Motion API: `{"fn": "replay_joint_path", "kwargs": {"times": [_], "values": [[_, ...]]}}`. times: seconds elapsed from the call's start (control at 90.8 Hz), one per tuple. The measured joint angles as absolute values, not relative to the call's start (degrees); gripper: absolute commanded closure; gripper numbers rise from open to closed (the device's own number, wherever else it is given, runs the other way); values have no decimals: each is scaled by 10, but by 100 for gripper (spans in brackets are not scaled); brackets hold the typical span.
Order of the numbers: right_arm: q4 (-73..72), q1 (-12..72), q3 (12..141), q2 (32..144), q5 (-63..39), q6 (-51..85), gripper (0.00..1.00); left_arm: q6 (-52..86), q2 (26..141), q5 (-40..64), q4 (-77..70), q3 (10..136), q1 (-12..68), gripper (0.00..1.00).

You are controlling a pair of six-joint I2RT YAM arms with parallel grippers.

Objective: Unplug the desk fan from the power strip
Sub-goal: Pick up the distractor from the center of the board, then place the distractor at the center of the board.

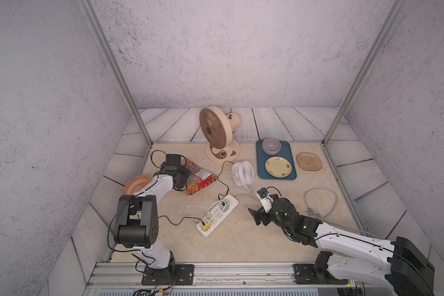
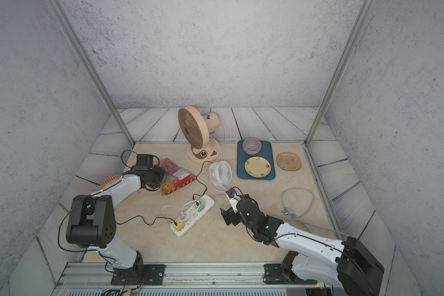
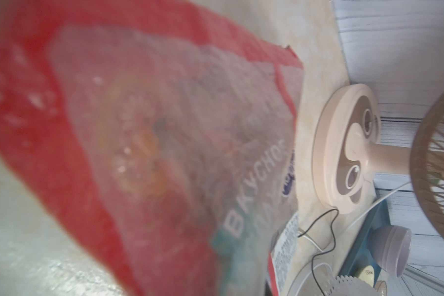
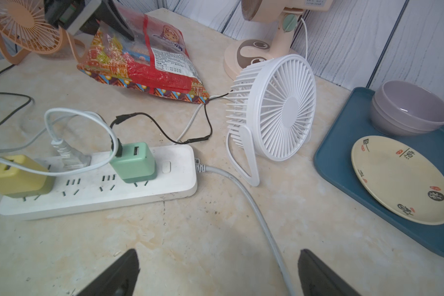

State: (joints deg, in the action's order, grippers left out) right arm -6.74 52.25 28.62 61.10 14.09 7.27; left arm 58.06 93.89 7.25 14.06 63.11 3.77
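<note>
Power strip (image 1: pixel 217 214) lies mid-way across the counter (image 1: pixel 241 243) between the arms. In both top views its long axis slants from near left to far right, with the switch end and grey cord (image 4: pixel 257 212) toward the white fan (image 4: pixel 274 112). The right wrist view adds the switch (image 4: pixel 166 166), a yellow adapter (image 4: pixel 13 176), white plug (image 4: pixel 67 153) and green adapter (image 4: pixel 132 162). The left wrist view misses the strip, filled by a blurred snack bag (image 3: pixel 139 141). Left end effector (image 4: pixel 119 24) is closed on that bag's end; right end effector (image 4: pixel 219 266) gapes wide, empty.
</note>
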Motion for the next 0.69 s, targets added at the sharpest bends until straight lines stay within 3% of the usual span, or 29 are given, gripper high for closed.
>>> {"fn": "replay_joint_path", "kwargs": {"times": [0.253,0.495,0.594,0.694], "values": [[-46,519,285,581,150,73,3,499,953,52,169,790,25,100],[-27,518,274,548,164,78,4,477,1069,77,100,899,4,99],[-20,518,272,538,167,79,4,474,1129,93,92,921,-5,77],[-18,518,272,536,166,79,4,473,1172,102,93,922,-11,48]]}}
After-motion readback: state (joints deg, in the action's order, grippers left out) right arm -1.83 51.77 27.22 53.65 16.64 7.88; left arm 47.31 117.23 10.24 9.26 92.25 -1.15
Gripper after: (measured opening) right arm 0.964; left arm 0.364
